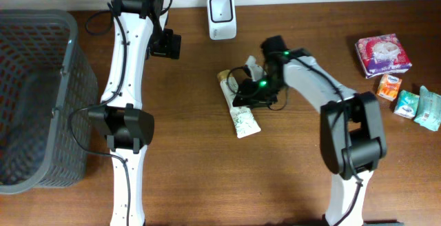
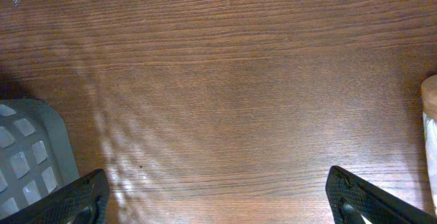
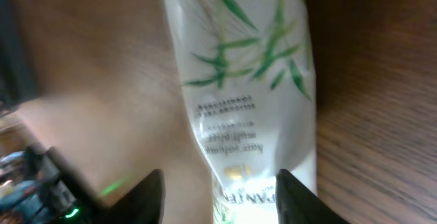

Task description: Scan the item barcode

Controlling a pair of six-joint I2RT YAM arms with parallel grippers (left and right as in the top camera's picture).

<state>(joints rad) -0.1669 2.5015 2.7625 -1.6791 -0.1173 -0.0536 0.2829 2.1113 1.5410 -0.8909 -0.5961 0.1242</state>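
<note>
At the middle of the table (image 1: 207,178), the tube (image 1: 242,121) lies along 11-to-5 o'clock right under your right gripper (image 1: 241,88), whose jaws stand parted astride it, clamping nothing, while your left gripper (image 1: 167,45) hangs wide open well off at its 10 o'clock.

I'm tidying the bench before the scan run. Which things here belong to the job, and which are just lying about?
In the job: bamboo-print tube, white scanner.
Lying about: grey basket, purple pack, orange pack, small teal pack, larger teal pack.
</note>
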